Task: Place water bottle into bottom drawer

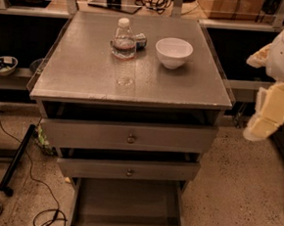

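The water bottle (124, 39), clear with a white cap, stands upright at the back middle of the grey cabinet's top (86, 76). The bottom drawer (125, 204) is pulled out at floor level, showing a bare flat grey floor. My gripper (270, 114) hangs at the right edge of the view, beside the cabinet's right side and well above its top. It is well to the right of the bottle and touches nothing.
A white bowl (174, 51) stands right of the bottle. A can lies just behind the bottle. The two upper drawers (130, 137) with round knobs are partly pulled out. Cables (42, 195) and a black bar (16, 159) lie on the floor at left.
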{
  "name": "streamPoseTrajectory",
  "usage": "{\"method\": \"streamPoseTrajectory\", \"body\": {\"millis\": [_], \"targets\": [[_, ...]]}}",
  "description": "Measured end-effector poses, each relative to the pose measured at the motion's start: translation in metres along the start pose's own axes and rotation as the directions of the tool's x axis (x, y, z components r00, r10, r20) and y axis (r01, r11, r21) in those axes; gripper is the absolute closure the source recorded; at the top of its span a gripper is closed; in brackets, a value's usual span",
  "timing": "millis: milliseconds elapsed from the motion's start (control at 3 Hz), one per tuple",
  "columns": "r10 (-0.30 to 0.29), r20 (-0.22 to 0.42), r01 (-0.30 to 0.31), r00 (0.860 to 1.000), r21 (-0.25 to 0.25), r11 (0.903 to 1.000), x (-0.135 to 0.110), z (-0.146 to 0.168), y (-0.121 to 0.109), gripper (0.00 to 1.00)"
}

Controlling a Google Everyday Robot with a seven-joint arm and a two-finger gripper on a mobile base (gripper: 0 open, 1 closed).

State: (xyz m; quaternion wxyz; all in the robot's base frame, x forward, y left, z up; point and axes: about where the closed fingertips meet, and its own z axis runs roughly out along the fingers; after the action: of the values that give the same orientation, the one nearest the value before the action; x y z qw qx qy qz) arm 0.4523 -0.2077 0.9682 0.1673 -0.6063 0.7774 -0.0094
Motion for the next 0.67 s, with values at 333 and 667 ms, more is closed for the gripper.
{"method": "streamPoseTrajectory", "body": {"millis": [333, 667], "targets": [[0.001, 0.083, 0.004, 0.997, -0.062, 0.998, -0.0236, 0.0307, -0.0197, 0.0], [0.001, 0.083, 0.004, 0.997, -0.062, 0.998, -0.0236, 0.0307, -0.0197, 0.0]]}}
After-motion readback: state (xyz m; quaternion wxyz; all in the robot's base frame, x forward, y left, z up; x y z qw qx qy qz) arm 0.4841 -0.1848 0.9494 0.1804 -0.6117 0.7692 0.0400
